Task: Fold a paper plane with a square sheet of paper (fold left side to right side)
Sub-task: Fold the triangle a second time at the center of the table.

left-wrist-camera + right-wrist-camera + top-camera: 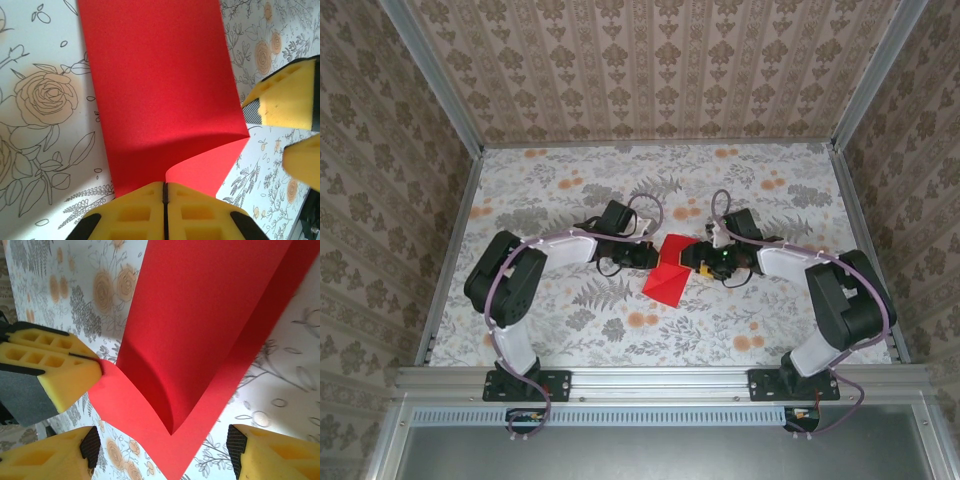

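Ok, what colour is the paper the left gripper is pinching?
Plain bright red, no markings; the paper shows best in the left wrist view.

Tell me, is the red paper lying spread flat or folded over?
Partly folded: one flap of the square sheet of paper curves up over the layer beneath, not pressed flat. The left gripper, shut, pinches its edge.

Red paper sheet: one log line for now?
step: left-to-right fold | red paper sheet: partly folded, edge curled up | left pincer: shut on sheet edge | right pincer: open over sheet
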Robot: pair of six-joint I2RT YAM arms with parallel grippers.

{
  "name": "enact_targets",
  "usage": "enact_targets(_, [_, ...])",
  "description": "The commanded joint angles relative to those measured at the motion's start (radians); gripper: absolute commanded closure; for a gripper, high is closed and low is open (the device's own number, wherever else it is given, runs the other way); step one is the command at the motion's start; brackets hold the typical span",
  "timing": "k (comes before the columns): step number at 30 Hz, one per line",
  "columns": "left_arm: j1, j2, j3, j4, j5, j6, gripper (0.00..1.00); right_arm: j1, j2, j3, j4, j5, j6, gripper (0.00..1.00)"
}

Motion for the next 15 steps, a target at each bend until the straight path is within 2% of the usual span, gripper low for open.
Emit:
enact_targets(1, [0.007,-0.035,-0.017,0.014,-0.01,0.0,0.91,0.029,0.044,0.014,0.057,-0.044,0.053,0.32])
enact_targets(5, [0.01,-0.038,-0.021,0.015,-0.015,0.0,0.91,0.052,0.087,0.028,0.108,-0.055,0.092,0.38])
enact_targets(10, [0.011,-0.038,-0.021,0.018,-0.017,-0.003,0.88,0.081,0.142,0.061,0.131,-0.064,0.116,0.54])
enact_targets(15, [0.023,-0.065,-0.035,0.017,-0.038,-0.012,0.71,0.081,0.145,0.065,0.157,-0.061,0.12,0.7])
